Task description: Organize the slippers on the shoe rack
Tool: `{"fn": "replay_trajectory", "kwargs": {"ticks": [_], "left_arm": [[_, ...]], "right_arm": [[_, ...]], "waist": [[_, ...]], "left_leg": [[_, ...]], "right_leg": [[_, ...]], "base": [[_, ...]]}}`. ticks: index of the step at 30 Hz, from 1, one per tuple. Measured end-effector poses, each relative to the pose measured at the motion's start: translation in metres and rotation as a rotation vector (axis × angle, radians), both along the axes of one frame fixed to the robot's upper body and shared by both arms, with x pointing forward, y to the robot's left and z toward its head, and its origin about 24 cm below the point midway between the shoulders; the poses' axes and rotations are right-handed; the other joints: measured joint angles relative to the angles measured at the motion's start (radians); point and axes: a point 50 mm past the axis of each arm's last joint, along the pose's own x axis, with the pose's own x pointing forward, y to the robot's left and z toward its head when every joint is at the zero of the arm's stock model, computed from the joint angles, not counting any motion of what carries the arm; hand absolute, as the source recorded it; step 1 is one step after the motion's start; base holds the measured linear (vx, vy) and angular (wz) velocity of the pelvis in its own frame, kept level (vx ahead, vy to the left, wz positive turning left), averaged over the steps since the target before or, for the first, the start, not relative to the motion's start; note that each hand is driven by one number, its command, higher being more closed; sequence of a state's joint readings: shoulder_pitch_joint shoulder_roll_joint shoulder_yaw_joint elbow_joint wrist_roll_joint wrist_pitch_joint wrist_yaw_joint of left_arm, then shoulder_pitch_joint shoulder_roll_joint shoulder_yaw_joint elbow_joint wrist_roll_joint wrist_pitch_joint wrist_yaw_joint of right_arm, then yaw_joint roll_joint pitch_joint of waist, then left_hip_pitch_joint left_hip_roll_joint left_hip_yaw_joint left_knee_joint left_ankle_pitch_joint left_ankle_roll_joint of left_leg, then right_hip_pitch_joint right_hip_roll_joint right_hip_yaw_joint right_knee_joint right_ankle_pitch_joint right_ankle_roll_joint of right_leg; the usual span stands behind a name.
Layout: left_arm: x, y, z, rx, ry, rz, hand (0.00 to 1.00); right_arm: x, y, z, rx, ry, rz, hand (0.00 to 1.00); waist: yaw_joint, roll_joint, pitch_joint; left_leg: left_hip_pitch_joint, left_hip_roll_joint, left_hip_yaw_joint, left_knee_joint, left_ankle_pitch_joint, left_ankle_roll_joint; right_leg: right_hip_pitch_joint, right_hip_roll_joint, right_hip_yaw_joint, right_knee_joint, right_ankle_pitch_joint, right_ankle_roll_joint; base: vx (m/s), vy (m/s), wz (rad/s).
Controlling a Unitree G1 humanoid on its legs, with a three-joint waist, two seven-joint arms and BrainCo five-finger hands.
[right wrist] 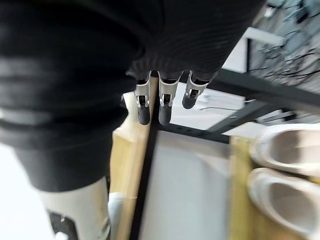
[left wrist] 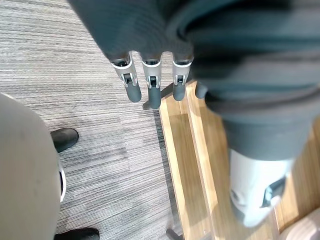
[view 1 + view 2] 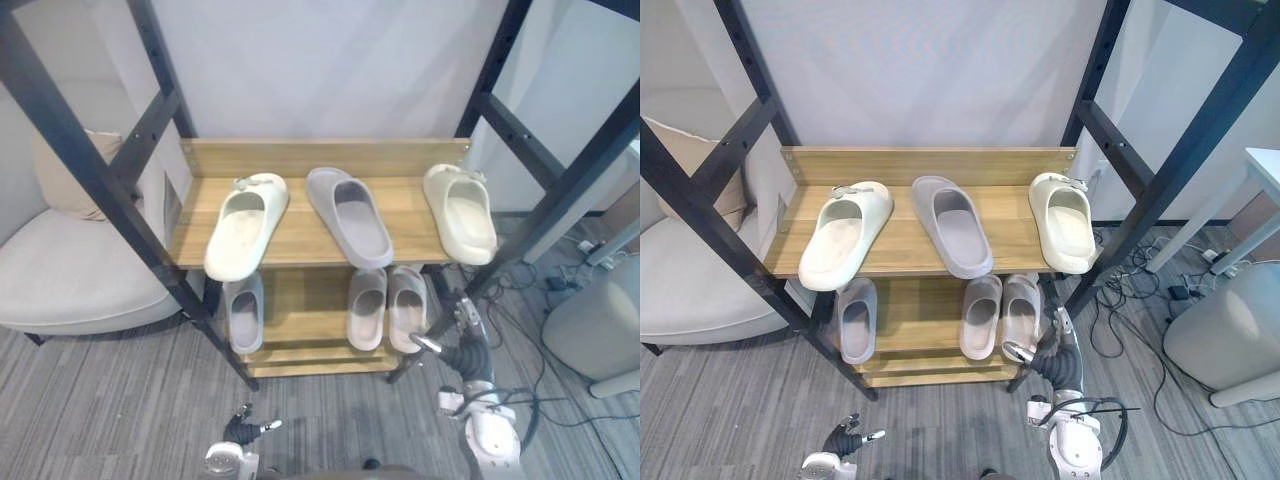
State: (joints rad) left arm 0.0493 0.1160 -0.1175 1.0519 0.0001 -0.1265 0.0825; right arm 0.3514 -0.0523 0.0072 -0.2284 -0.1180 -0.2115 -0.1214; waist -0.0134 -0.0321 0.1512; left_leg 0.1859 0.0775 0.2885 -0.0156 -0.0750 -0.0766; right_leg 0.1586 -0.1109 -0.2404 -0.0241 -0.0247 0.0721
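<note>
Lower slippers (image 3: 406, 305) near right robot hand (image 3: 458, 350) (fingers (image 1: 164, 111) straight)

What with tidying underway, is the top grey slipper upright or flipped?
Upright: grey slipper lies sole-down on the shelf, footbed facing up.

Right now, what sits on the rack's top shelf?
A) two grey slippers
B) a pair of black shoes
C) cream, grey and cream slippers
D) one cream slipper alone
C: the top shelf carries a cream slipper at the left, a grey slipper in the middle and a second cream slipper at the right.
</note>
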Motion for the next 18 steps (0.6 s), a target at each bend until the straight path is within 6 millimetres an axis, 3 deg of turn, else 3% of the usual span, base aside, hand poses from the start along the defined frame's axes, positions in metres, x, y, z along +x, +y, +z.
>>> {"fn": "replay_trajectory", "kwargs": {"ticks": [4,7,10,18], "left_arm": [[0.0,0.0,0.0,-0.002,0.001,-0.001,0.0],[0.0,-0.001,0.0,-0.007,0.0,-0.004,0.0],[0.0,-0.001,0.0,-0.014,-0.003,-0.007,0.0],[0.001,-0.001,0.001,-0.028,-0.014,-0.006,0.0]], "right_arm": [[0.015,0.003,0.021,-0.021,-0.103,0.025,0.0],[0.025,0.004,0.056,-0.06,-0.269,0.055,0.0],[0.034,0.0,0.078,-0.102,-0.371,0.069,0.0],[0.058,-0.008,0.113,-0.143,-0.51,0.089,0.0]], "waist": [[0.005,0.001,-0.004],[0.007,0.002,-0.005],[0.008,0.002,-0.005],[0.013,0.002,-0.006]], "left_leg": [[-0.001,-0.001,-0.002,0.0,0.0,0.0],[-0.007,-0.001,-0.007,0.0,0.0,0.0],[-0.012,-0.001,-0.023,0.0,0.001,0.001],[-0.028,-0.008,-0.041,-0.002,0.004,0.006]], "right_leg": [[0.0,0.0,-0.001,0.001,0.0,0.0],[0.001,-0.001,-0.005,0.002,0.0,0.0],[0.005,-0.002,-0.015,0.003,0.0,0.001],[-0.002,-0.007,-0.029,0.003,-0.001,0.003]], "base": [[0.0,0.0,0.0],[0.01,-0.009,0.03],[0.01,-0.012,0.12],[-0.01,-0.006,0.07]]}}
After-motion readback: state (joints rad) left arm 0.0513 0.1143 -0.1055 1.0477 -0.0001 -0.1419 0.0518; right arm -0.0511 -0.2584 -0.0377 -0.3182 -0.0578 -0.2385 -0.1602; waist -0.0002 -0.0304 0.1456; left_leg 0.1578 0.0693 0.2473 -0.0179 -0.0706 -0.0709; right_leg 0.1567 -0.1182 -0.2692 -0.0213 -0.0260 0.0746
